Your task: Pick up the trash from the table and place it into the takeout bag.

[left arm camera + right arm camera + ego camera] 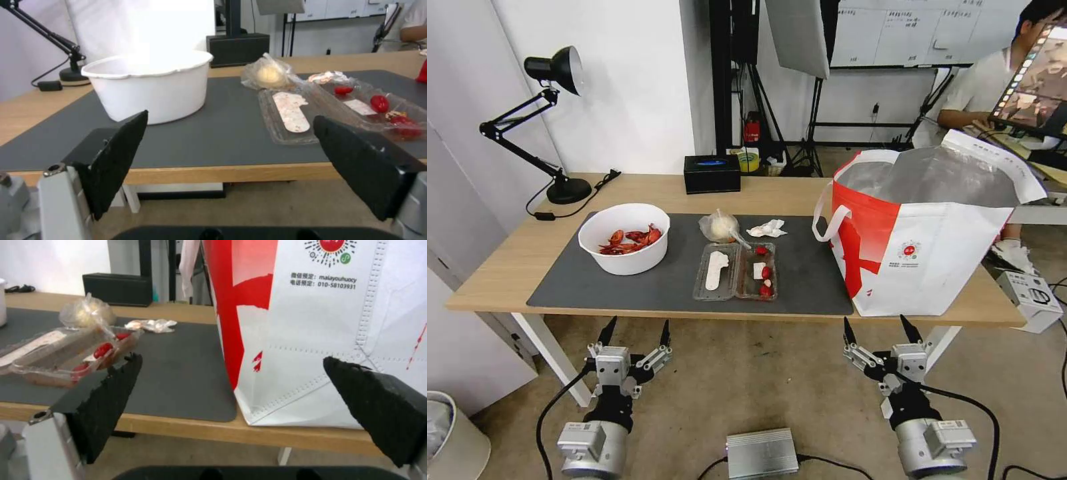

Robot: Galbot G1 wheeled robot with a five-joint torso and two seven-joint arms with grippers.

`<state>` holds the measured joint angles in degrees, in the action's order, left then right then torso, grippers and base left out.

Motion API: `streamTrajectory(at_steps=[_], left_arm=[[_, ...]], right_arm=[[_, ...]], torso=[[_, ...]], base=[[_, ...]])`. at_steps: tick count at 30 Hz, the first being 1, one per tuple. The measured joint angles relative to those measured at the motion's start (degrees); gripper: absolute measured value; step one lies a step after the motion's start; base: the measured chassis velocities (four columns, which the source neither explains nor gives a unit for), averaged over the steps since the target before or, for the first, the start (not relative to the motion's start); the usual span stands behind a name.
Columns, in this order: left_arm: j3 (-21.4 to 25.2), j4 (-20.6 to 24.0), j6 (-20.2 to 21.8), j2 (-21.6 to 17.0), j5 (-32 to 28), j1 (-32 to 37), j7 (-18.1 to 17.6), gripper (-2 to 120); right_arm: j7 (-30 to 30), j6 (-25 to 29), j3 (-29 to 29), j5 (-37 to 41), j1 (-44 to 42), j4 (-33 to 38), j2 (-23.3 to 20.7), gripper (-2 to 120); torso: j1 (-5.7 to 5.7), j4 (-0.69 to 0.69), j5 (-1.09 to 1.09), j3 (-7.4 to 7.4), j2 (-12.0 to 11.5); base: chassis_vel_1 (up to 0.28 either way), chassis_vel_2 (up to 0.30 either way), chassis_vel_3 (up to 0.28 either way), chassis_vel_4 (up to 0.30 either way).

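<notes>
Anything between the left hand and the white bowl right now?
Nothing visible. The left hand hangs open just short of the table's near edge, and the white bowl sits on the mat with bare mat in front. The clamshell tray lies off to its right.

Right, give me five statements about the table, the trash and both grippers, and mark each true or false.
1. The white bowl holds red shells. True.
2. The takeout bag lies flat on its side. False: it stands upright and open on the table.
3. The left gripper grips the bowl. False: its jaws are open, short of the table's near edge.
4. The knotted clear bag sits just beyond the clamshell tray. True.
5. The right gripper holds the crumpled tissue. False: it is open and empty; the tissue lies on the mat.
</notes>
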<state>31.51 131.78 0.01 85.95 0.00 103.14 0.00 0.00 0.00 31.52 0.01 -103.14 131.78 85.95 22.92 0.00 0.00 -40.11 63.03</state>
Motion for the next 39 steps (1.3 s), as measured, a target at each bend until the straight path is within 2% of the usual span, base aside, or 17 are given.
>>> streamTrajectory(at_steps=[23,26,28,32,33,34,37,38,39], left_arm=[[-0.01,0.00,0.43,0.01,-0.23,-0.03,-0.10,100],[-0.11,0.09,2.19,0.13,-1.20,-0.17,-0.76,100],[-0.42,0.69,6.26,0.47,-3.43,-0.53,-2.33,100],[-0.50,0.83,7.33,0.57,-4.00,-0.62,-2.72,100],[-0.98,1.72,14.05,1.14,-7.69,-1.23,-5.27,100],[-1.10,1.95,15.89,1.29,-8.64,-1.40,-5.95,100],[-1.29,2.19,17.67,1.46,-9.67,-1.57,-6.61,100],[-1.56,2.77,22.03,1.83,-12.04,-1.95,-8.28,100],[-1.56,2.77,22.03,1.83,-12.04,-1.95,-8.28,100]], right_arm=[[-0.19,-1.17,-0.03,0.39,0.28,-0.07,-0.36,100],[-1.09,-4.25,-0.17,1.45,1.18,-0.30,-1.32,100],[-2.50,-9.18,-0.40,3.16,2.61,-0.69,-2.86,100],[-2.78,-10.18,-0.44,3.51,2.90,-0.76,-3.15,100],[-4.94,-17.74,-0.82,6.12,5.03,-1.35,-5.45,100],[-5.57,-19.49,-1.39,6.99,6.10,-2.12,-6.29,100],[-6.05,-20.52,-2.11,7.61,7.15,-2.79,-6.81,100],[-6.31,-21.21,-2.69,7.94,8.03,-3.30,-7.09,100],[-6.31,-21.21,-2.69,7.94,8.03,-3.30,-7.09,100]], torso=[[0.00,0.00,0.00,0.00,0.00],[-0.01,0.00,0.00,0.00,0.00],[0.00,0.01,0.01,0.00,0.00],[0.00,0.01,0.01,0.00,0.00],[0.00,0.00,0.00,0.00,0.00],[-0.01,-0.01,-0.02,0.00,0.00],[0.00,0.02,0.02,0.00,0.00],[0.00,0.00,0.00,0.00,-0.01],[0.00,0.00,0.00,0.00,-0.01]], base=[[0.000,0.000,0.000,0.000],[0.000,0.000,0.000,0.000],[0.000,0.000,0.000,0.000],[0.000,0.000,0.000,0.000],[0.000,0.000,0.000,0.000],[0.000,0.000,0.000,0.000],[0.000,0.000,0.000,0.000],[0.000,0.000,0.000,0.000],[0.000,0.000,0.000,0.000]])
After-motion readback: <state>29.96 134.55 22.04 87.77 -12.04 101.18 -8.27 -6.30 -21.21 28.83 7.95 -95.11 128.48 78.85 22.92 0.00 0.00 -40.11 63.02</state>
